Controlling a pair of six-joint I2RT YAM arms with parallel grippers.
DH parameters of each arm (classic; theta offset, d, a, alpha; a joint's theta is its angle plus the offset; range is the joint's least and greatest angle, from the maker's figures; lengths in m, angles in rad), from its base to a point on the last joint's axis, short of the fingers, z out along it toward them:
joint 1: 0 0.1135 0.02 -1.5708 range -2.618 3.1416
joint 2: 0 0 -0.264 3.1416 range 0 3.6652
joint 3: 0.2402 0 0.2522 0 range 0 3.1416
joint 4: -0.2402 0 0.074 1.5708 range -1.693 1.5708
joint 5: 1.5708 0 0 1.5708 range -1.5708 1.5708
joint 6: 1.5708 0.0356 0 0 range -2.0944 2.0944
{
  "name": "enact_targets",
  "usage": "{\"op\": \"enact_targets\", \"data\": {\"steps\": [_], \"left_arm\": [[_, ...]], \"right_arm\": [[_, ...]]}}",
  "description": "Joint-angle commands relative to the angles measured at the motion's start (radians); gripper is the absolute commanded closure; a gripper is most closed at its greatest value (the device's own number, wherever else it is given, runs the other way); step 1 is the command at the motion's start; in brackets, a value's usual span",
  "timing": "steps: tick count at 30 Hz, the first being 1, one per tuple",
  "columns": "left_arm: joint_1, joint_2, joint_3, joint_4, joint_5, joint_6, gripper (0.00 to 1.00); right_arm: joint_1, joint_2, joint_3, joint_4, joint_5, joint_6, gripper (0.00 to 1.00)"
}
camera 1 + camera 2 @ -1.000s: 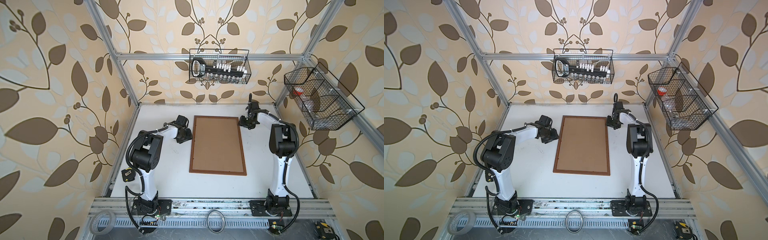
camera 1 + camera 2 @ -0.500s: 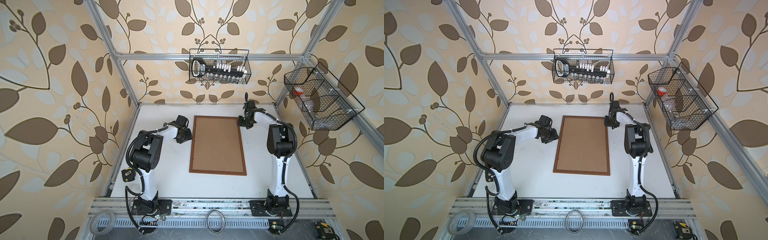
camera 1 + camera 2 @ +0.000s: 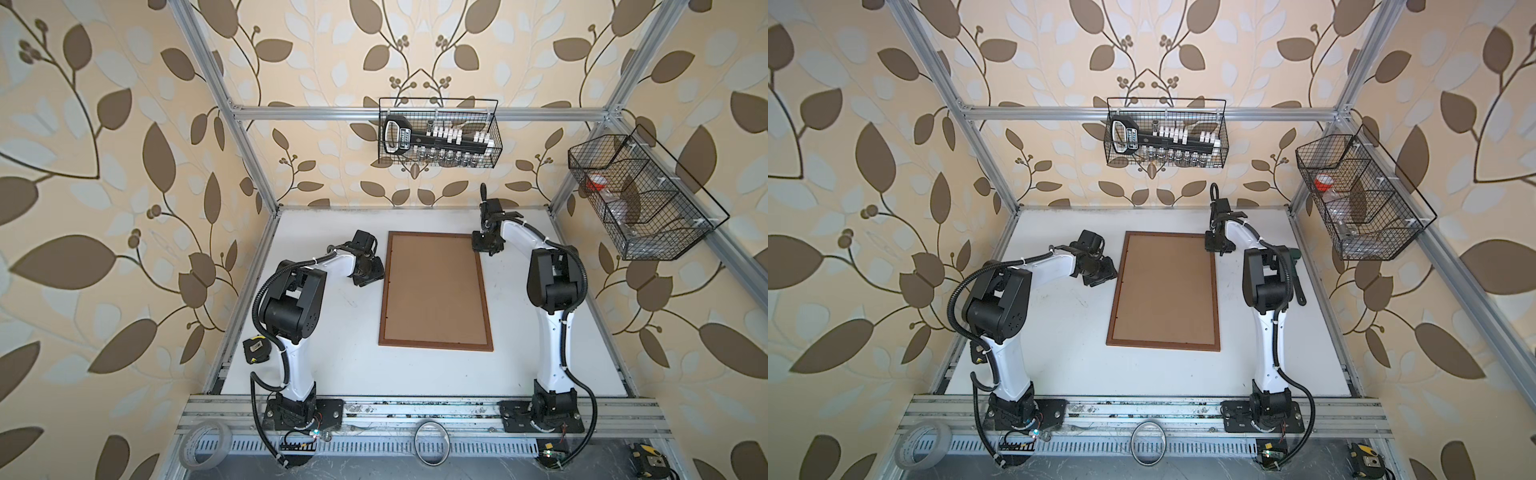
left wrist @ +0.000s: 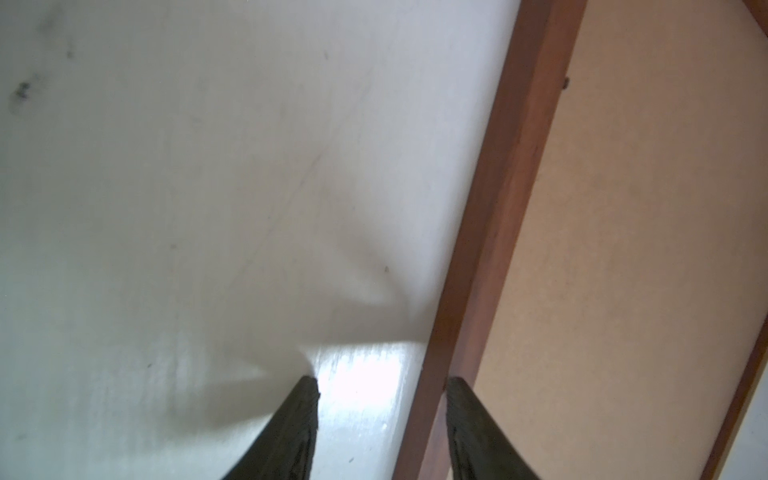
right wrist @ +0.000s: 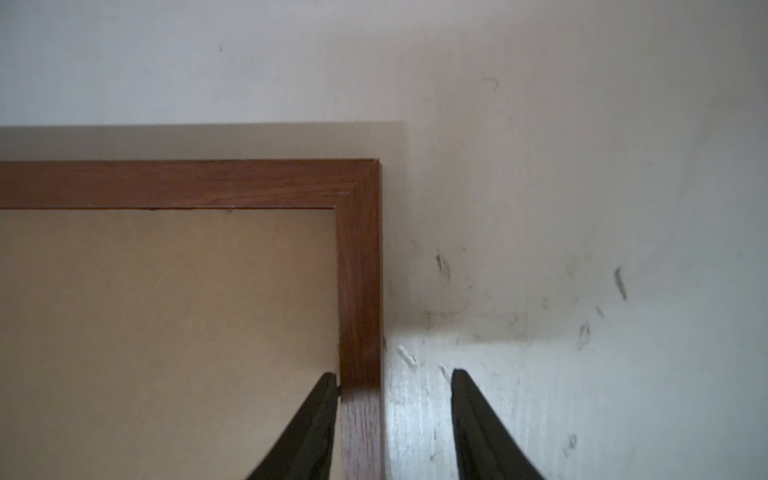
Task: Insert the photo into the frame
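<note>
Frame (image 3: 435, 347), large, rectangular, thin reddish-brown wooden border: laid flat near the middle of the white table (image 3: 340, 332), long sides running away from the 2 arm bases, as shown in both top views. Its opening is filled by a plain brown backing board (image 3: 434, 291), matt and unmarked. The mitred far right corner is seen cleanly joined in the right wrist view.

Photo, paper print: not seen in any view. Whether it lies under the board cannot be told.

Change noted: within the last 1 second the right gripper (image 3: 484, 245) has been drawn in from just beyond the far right corner and set over that corner. The left gripper (image 3: 371, 272) has been kept at the left long side, near the far end. The frame itself has not been shifted. A 2-sided hold on the border is judged to be in preparation, so the insertion cannot yet be counted as done.

Left gripper (image 4: 380, 386): the 2 dark fingers (image 4: 299, 428) are held part-way apart astride the left border, 1 over the table and 1 over the board, with nothing clamped.

Right gripper (image 5: 392, 378): its fingers (image 5: 316, 415) are likewise parted astride the right border, just short of the corner, with nothing pinched.
</note>
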Motion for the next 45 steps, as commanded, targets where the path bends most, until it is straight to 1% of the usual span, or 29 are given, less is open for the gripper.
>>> {"op": "enact_targets", "data": {"steps": [1,7,12,14,17,20,22,25,28,29,32,33,34,36,39,42,45], "left_arm": [[-0.003,0.021,0.018,-0.018,0.014,-0.016,0.49],[-0.003,0.021,0.019,-0.017,0.013,-0.019,0.50],[-0.003,0.017,0.018,-0.016,0.012,-0.016,0.50],[-0.003,0.018,0.019,-0.016,0.013,-0.018,0.50],[-0.003,0.016,0.016,-0.014,0.017,-0.019,0.50],[-0.003,-0.005,0.010,0.006,0.025,-0.023,0.50],[-0.003,-0.026,0.009,0.021,0.031,-0.022,0.50],[-0.003,-0.068,0.007,0.031,0.036,-0.014,0.49],[-0.003,-0.106,0.025,-0.030,0.006,0.011,0.44],[-0.004,-0.115,0.027,-0.054,-0.010,0.012,0.41],[-0.002,-0.121,0.002,-0.073,-0.026,-0.009,0.15],[0.001,-0.109,-0.008,-0.065,-0.015,-0.023,0.10],[0.005,-0.096,-0.010,-0.051,0.010,-0.035,0.09],[0.007,-0.054,0.007,-0.019,0.061,-0.058,0.07],[0.006,0.011,0.056,0.002,0.103,-0.074,0.07],[0.004,0.067,0.080,0.031,0.130,-0.088,0.08],[-0.006,0.119,0.109,0.043,0.143,-0.098,0.10]], "right_arm": [[0.034,0.090,0.019,-0.097,0.028,-0.027,0.53],[0.059,0.117,0.074,-0.150,0.073,-0.025,0.51],[0.068,0.168,0.169,-0.228,0.088,-0.021,0.45],[0.076,0.172,0.181,-0.233,0.081,-0.024,0.43],[0.090,0.117,0.183,-0.218,0.035,-0.027,0.39],[0.094,0.013,0.174,-0.188,0.017,-0.012,0.37],[0.096,-0.085,0.145,-0.156,-0.002,0.010,0.36],[0.096,-0.218,0.034,-0.089,-0.007,0.052,0.35],[0.086,-0.358,-0.179,0.016,-0.003,0.095,0.35],[0.074,-0.405,-0.264,0.051,-0.012,0.125,0.34],[0.027,-0.504,-0.504,0.159,-0.133,0.204,0.33],[0.012,-0.526,-0.566,0.184,-0.175,0.221,0.32],[0.005,-0.543,-0.613,0.194,-0.204,0.229,0.31],[-0.002,-0.579,-0.707,0.214,-0.251,0.231,0.28],[0.001,-0.616,-0.817,0.249,-0.290,0.245,0.25],[0.008,-0.626,-0.916,0.309,-0.349,0.275,0.24],[0.037,-0.633,-0.979,0.360,-0.403,0.301,0.24]]}}
